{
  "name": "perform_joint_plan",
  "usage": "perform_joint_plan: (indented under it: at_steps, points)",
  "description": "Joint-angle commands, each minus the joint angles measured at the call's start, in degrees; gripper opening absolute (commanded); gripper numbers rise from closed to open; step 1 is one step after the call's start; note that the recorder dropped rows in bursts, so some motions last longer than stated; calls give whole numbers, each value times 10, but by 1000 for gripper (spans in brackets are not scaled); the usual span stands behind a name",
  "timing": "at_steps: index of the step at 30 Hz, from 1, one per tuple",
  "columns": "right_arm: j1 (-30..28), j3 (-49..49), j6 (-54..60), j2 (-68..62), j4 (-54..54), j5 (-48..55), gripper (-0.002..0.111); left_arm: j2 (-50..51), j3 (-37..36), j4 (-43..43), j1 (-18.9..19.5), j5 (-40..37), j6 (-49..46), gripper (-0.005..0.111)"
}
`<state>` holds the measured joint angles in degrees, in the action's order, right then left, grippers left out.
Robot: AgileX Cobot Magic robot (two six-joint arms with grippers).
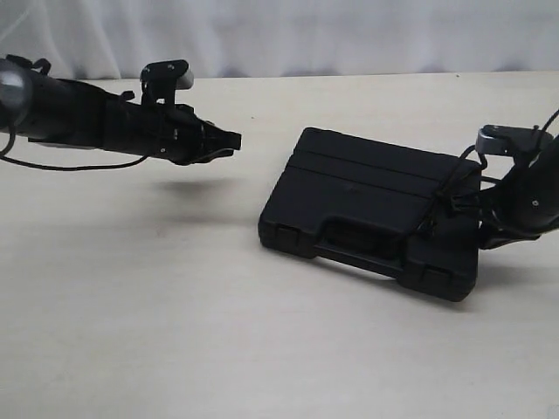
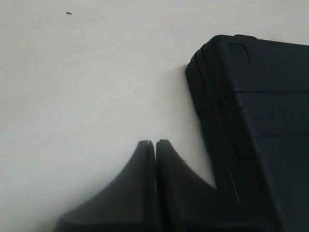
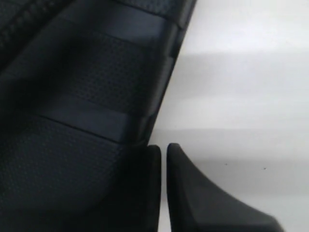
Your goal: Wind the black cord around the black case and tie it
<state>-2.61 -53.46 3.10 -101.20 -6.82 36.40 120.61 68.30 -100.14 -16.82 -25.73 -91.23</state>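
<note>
Across case (image 1: 367,205) right end lies cord (image 1: 447,179), wrapping probably under way; right gripper (image 3: 163,150), left gripper (image 2: 155,143) both pressed together; next needs cord gripped

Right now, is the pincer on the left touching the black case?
No. In the exterior view the left pincer hangs over the table, with a clear gap between it and the black case.

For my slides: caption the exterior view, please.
Left gripper, jaws shut, hovers beside the black case; right gripper sits at its other end.
</note>
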Motion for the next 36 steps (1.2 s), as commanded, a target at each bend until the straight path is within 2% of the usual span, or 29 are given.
perform_joint_plan:
  at_steps: [1,5,8,14,18,21,24,28,33,36]
  points:
    - [1,5,64,-2,-81,7,4,23,-1,2,0,-34,-10,0]
    - [12,24,153,-2,-182,12,4,29,6,2,0,-55,-21,0]
    - [55,51,196,-2,-229,-14,4,29,11,2,0,-67,-23,0]
    - [166,69,215,-2,-242,-36,4,27,12,2,10,-93,-75,0]
    - [245,65,263,-2,-254,-60,4,17,12,2,28,-141,-79,0]
    - [274,51,280,5,-236,-50,4,0,12,2,47,-172,-81,0]
    - [269,32,272,32,-206,-37,4,-23,12,2,65,-172,-81,0]
    - [235,6,266,97,-204,-38,4,-34,12,2,78,-168,-81,0]
    - [157,-5,243,167,-202,-72,4,-34,12,2,78,-154,-83,0]
    - [102,-3,178,176,-163,-126,4,-34,12,2,78,-160,-83,0]
